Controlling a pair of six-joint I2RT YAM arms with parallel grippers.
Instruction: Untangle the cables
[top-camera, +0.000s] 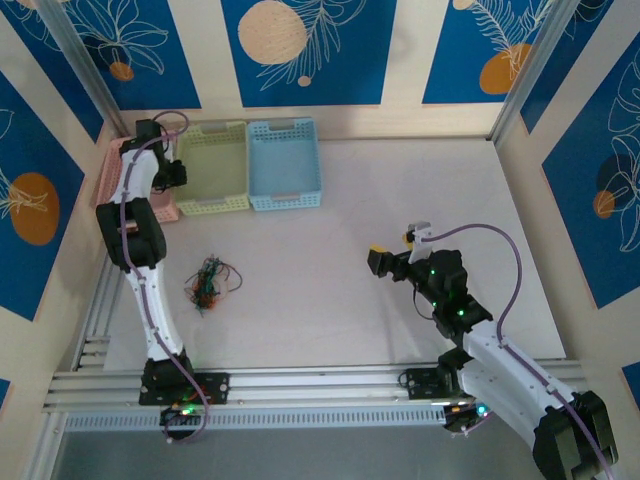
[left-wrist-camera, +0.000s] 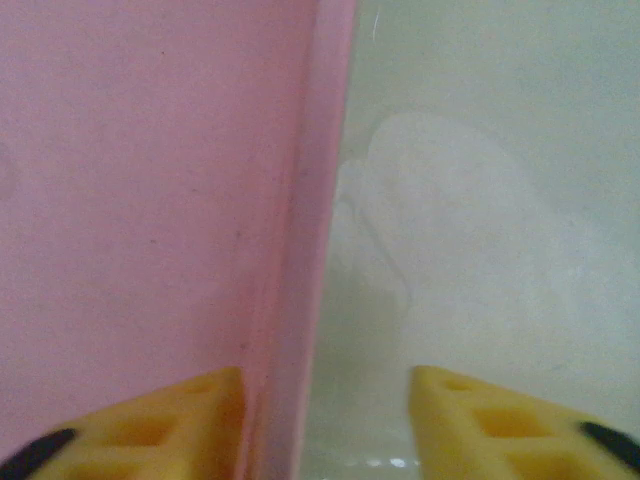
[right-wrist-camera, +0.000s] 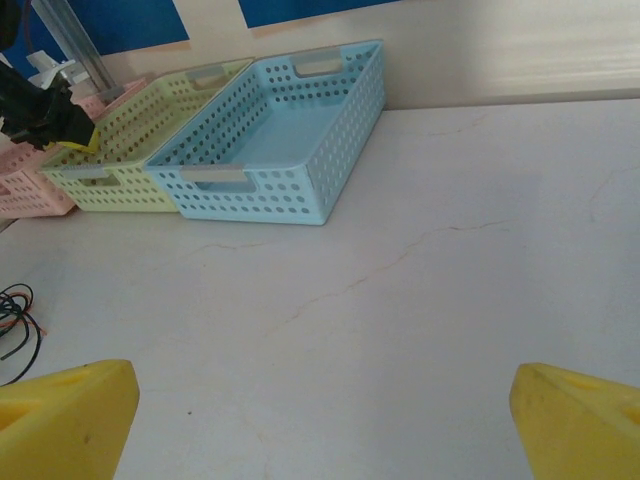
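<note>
Pink basket (left-wrist-camera: 140, 200) at left, pale green basket (left-wrist-camera: 500, 220) at right, side by side. Left pincer (left-wrist-camera: 325, 400) nearly closed, yellow fingertips (left-wrist-camera: 180, 420) astride pink wall.

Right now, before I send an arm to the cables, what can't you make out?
Cables, top view: too small to trace crossings.
Cables, right wrist view: cut by the left edge.
Pink basket, top view: largely hidden by the left arm.
Left wrist view: blurred, too close to pink basket.
</note>
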